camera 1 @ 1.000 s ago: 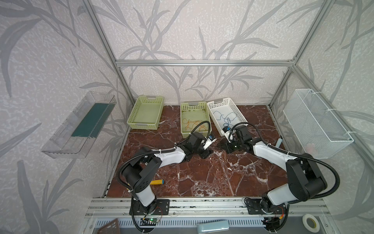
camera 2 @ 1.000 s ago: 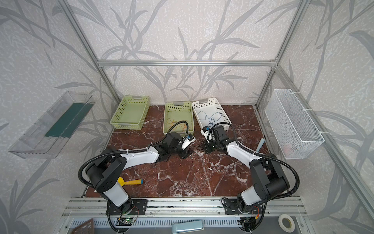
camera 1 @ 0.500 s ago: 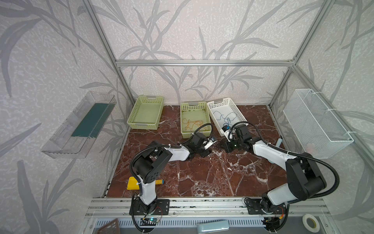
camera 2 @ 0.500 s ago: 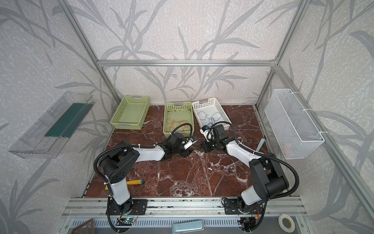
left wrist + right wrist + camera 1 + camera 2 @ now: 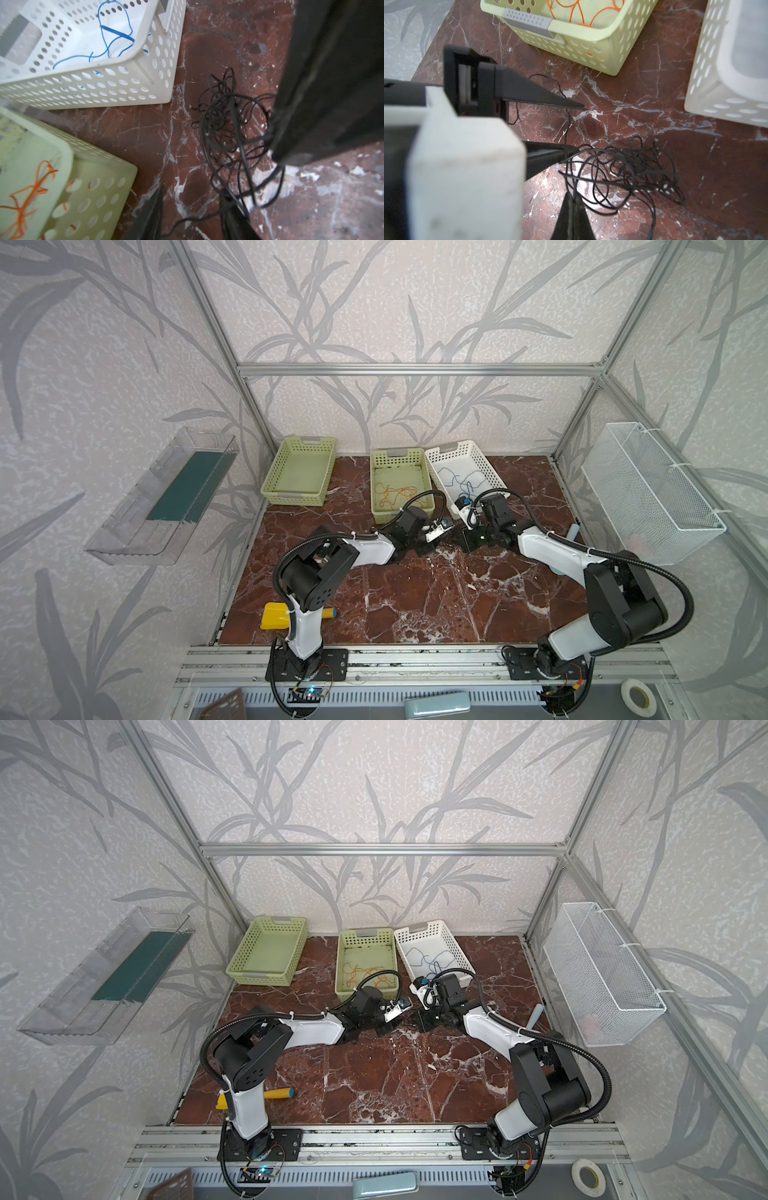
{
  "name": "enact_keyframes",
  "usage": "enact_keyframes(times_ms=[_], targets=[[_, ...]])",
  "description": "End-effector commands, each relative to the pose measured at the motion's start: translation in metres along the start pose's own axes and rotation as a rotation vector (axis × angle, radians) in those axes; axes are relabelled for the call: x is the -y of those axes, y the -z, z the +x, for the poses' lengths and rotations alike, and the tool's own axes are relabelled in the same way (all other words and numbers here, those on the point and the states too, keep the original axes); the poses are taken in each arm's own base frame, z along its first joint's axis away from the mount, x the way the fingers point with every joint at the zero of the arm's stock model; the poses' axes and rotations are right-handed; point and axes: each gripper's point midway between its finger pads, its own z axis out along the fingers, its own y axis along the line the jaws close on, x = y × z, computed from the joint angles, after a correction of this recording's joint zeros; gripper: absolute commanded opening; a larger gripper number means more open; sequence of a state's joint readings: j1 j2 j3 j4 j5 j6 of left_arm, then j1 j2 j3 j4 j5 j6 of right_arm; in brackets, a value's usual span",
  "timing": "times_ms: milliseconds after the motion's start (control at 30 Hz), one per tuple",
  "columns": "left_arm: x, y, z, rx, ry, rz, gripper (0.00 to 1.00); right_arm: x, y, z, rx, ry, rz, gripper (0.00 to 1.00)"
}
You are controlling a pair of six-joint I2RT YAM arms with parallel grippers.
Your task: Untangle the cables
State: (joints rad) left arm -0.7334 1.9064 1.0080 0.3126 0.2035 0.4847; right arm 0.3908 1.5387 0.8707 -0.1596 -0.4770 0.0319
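Dark cables (image 5: 623,172) lie tangled on the table (image 5: 633,93), lower centre of the frame, indistinct in both top views. Right gripper (image 5: 572,199), cropped at the bottom edge, pinches a strand. Left gripper (image 5: 578,128) is open, touching them. Green basket (image 5: 591,47) and white basket (image 5: 708,72) bound the top; bare table lower right.

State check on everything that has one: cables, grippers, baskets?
black cables: tangled on the table, outside the baskets
left gripper: open, one black strand between its fingers
right gripper: shut on the black cables
orange cables: loose in the middle green basket
blue cables: loose in the white basket
left green basket: empty
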Motion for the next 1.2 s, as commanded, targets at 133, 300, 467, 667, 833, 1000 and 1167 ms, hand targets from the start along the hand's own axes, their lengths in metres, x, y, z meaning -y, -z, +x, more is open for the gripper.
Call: enact_keyframes(times_ms=[133,300,467,667,833,1000,1167], targets=[[0.012,-0.005,-0.005,-0.005,-0.056,0.030,0.01,-0.007,0.009,-0.016,0.050,-0.001,-0.016,0.27],[0.003,0.011,-0.011,0.015,-0.057,-0.034,0.00,0.014,0.030,-0.016,0.082,-0.028,0.120,0.50],[0.004,0.022,-0.021,0.038,-0.046,-0.022,0.00,0.026,0.053,-0.017,0.206,-0.052,0.239,0.60],[0.003,0.034,-0.033,0.064,-0.040,-0.020,0.00,0.050,0.036,-0.003,0.149,-0.208,0.241,0.62],[0.005,0.038,-0.035,0.067,-0.038,-0.019,0.00,0.058,0.008,0.001,0.079,-0.245,0.208,0.62],[0.005,0.036,-0.036,0.063,-0.037,-0.017,0.00,0.049,-0.011,-0.012,0.072,-0.226,0.144,0.62],[0.005,0.035,-0.035,0.059,-0.033,-0.017,0.00,0.044,-0.028,-0.008,0.034,-0.195,0.120,0.62]])
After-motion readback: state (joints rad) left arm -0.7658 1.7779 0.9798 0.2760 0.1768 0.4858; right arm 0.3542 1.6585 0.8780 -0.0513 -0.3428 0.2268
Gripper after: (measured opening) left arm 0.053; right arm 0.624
